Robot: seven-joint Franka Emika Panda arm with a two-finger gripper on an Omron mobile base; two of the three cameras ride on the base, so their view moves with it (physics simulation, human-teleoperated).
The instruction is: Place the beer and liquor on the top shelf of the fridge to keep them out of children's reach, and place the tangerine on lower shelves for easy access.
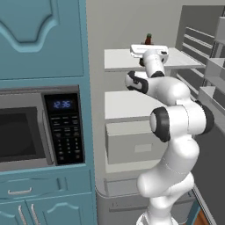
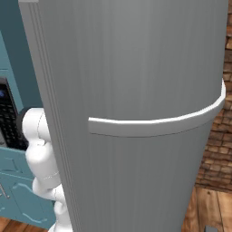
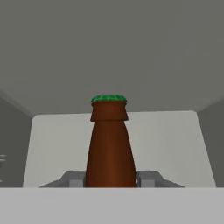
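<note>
My gripper is shut on the beer, a dark brown bottle with a green cap that stands upright between the two fingers. In the left base view the arm reaches into the open fridge, and the gripper holds the beer over the top shelf. The white back wall of the fridge spreads behind the bottle. The hand hides the bottle's base, so I cannot tell whether it touches the shelf. Below lie a lower shelf and the white drawer box.
The fridge's open grey door stands close on the right, its ribbed racks facing the arm. A microwave sits in teal cabinets to the left of the fridge.
</note>
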